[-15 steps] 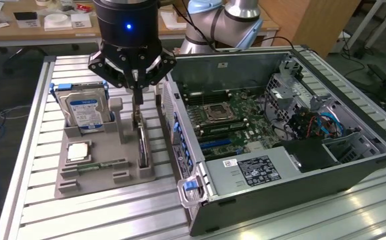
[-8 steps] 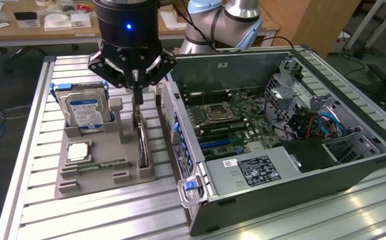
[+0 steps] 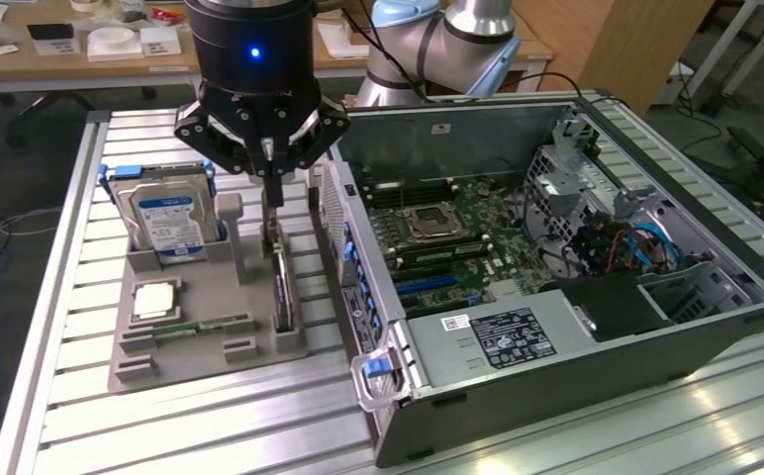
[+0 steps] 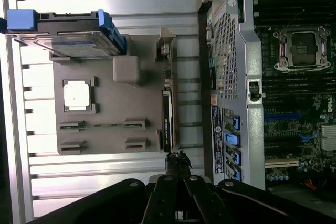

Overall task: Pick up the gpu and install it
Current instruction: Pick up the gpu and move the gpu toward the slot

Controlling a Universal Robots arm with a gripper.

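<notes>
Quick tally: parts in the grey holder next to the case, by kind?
hard drive: 1
CPU chip: 1
memory stick: 1
gpu: 1
Total: 4

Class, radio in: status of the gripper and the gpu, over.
Gripper shut, just above the gpu's end. Gpu on edge in grey holder, not installed. Open case close alongside.

Hard drive (image 3: pixel 168 220) standing upright in the gray holder (image 3: pixel 256 344) (blue-white label showing), processor chip (image 3: pixel 153 300) lying just beside it.
</notes>
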